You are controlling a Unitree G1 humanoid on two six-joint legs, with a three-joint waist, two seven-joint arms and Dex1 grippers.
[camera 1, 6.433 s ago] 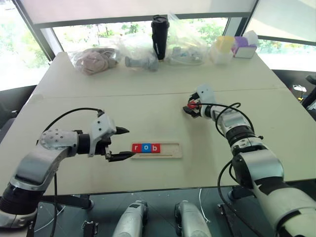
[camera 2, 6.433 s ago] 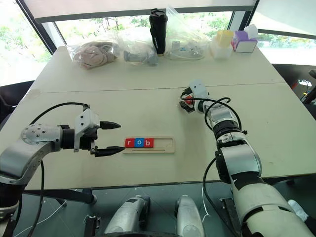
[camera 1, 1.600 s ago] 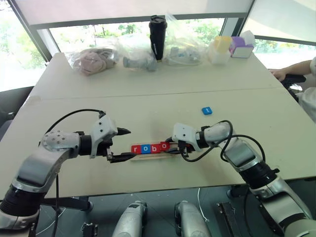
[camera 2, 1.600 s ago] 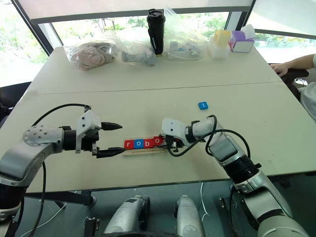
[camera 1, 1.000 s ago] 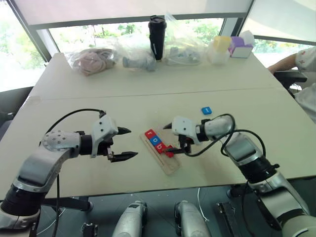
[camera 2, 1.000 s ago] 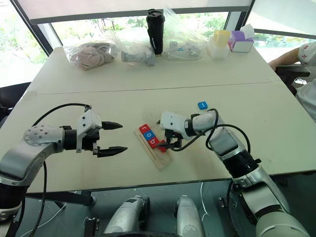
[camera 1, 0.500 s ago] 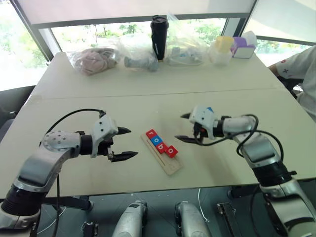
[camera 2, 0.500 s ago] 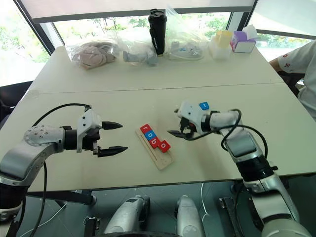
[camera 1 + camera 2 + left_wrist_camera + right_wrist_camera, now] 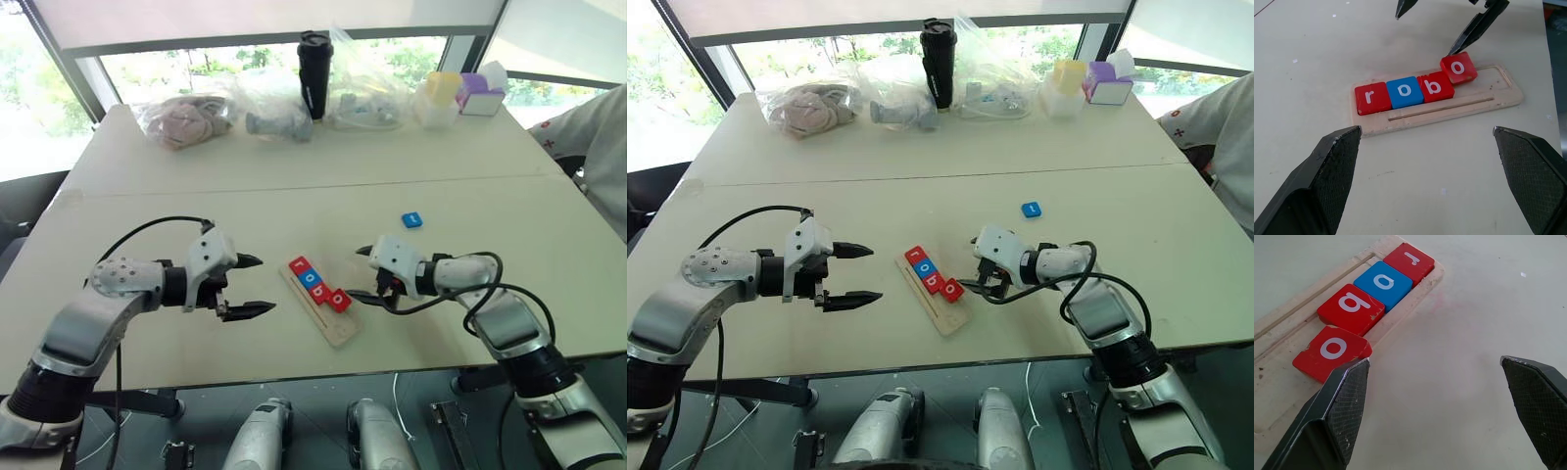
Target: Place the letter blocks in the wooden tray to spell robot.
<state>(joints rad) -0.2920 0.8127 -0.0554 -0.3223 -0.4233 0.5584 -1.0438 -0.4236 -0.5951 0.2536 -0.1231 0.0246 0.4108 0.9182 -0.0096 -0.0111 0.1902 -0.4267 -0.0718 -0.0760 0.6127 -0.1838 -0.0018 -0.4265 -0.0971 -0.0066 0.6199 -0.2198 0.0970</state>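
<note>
The wooden tray [image 9: 339, 329] lies diagonally on the table's middle. In it sit letter blocks: red r [image 9: 299, 264], blue o [image 9: 310, 276] and red b [image 9: 320, 287] in line. A red o [image 9: 1458, 68] follows them askew, shifted toward the tray's rim. A blue t block [image 9: 411, 219] lies apart on the table, farther back to the right. My right gripper [image 9: 355, 272] is open just right of the askew o, one fingertip [image 9: 1476, 27] close by its corner. My left gripper [image 9: 265, 284] is open and empty, left of the tray.
Along the far edge stand plastic bags [image 9: 186, 117], a black bottle [image 9: 315, 73], a yellow box [image 9: 443, 93] and a purple box [image 9: 480, 93]. A person's sleeve [image 9: 598, 127] shows at the right edge. Bare tabletop surrounds the tray.
The tray swung from level to diagonal. My right gripper left the red o, lifted away to the right, then came back down beside it. The left gripper stayed put.
</note>
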